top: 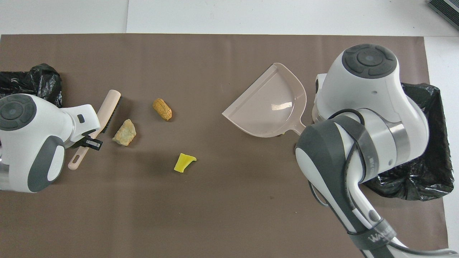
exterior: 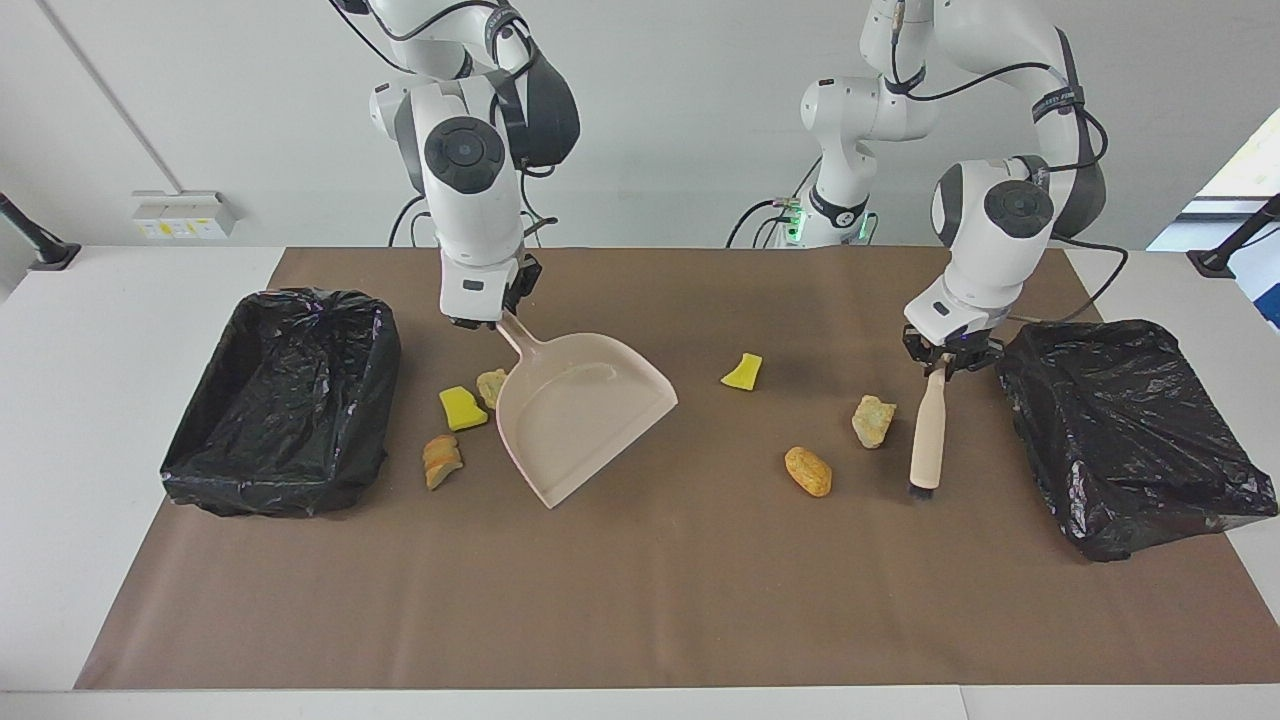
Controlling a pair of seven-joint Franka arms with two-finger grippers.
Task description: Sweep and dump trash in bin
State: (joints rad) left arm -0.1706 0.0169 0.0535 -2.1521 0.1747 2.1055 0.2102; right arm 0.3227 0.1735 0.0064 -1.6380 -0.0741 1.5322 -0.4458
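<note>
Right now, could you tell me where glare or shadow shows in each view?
Overhead view: a bright glint sits on the dustpan floor, and a soft shadow lies beside the yellow wedge. Facing view: daylight flares at the window edge, and the black bin liner shows shiny highlights.

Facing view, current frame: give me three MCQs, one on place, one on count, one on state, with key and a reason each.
1. What lies beside the brush head?
A. the pale stone-like lump
B. the bread-like slice stack
C. the yellow block

2. How many black-lined bins are on the table?
A. one
B. two
C. three

3. What is in the dustpan?
A. a yellow wedge
B. nothing visible
C. an orange chunk

Key:
1 A: the pale lump lies next to the brush at the left arm's end.
2 B: one bin at the right arm's end, another bin at the left arm's.
3 B: its tray shows bare in both views.
</note>
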